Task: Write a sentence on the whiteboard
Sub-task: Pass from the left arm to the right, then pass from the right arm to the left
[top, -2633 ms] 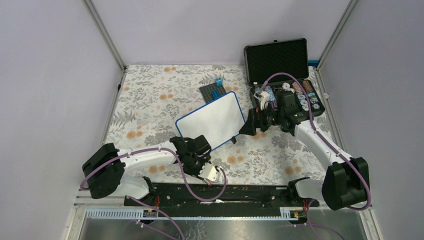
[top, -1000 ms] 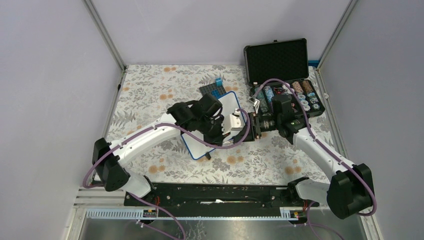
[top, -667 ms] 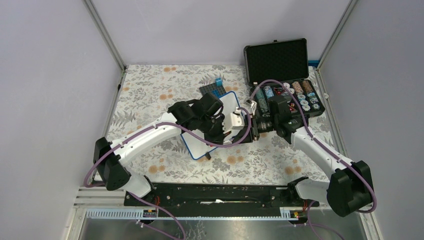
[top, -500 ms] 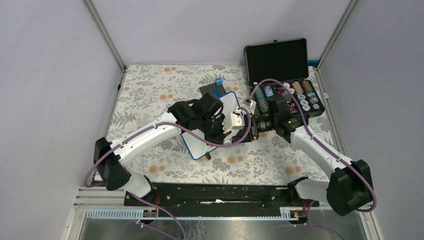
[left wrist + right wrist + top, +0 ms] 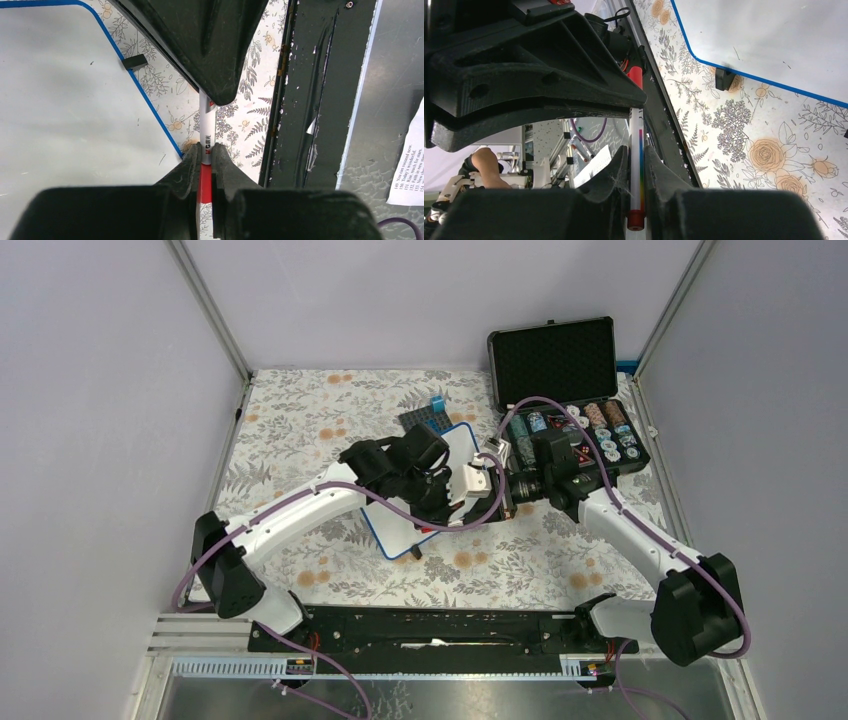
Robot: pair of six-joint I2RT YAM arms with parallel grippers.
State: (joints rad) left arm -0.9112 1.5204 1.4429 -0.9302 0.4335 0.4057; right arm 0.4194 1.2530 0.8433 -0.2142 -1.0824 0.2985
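Observation:
The whiteboard (image 5: 397,531), white with a thin blue rim, lies on the flowered cloth, mostly covered by my left arm. Both grippers meet above it, near its front edge. My left gripper (image 5: 480,492) is shut on a white marker (image 5: 206,130) at its red band. My right gripper (image 5: 502,496) is shut on the same marker (image 5: 636,145), around the barrel with the rainbow stripe, its red end (image 5: 635,220) showing behind the jaws. The board's surface (image 5: 65,90) appears in the left wrist view, and its corner (image 5: 764,35) in the right wrist view.
An open black case (image 5: 580,435) of poker chips stands at the back right, lid (image 5: 552,360) up. A dark baseplate (image 5: 420,422) with a blue brick (image 5: 437,403) lies behind the board. The black base rail (image 5: 440,625) runs along the near edge. A printed sheet (image 5: 407,165) lies beyond it.
My right gripper has shut on the marker held by the left gripper. Before that, the left arm rose from the near edge to above the board.

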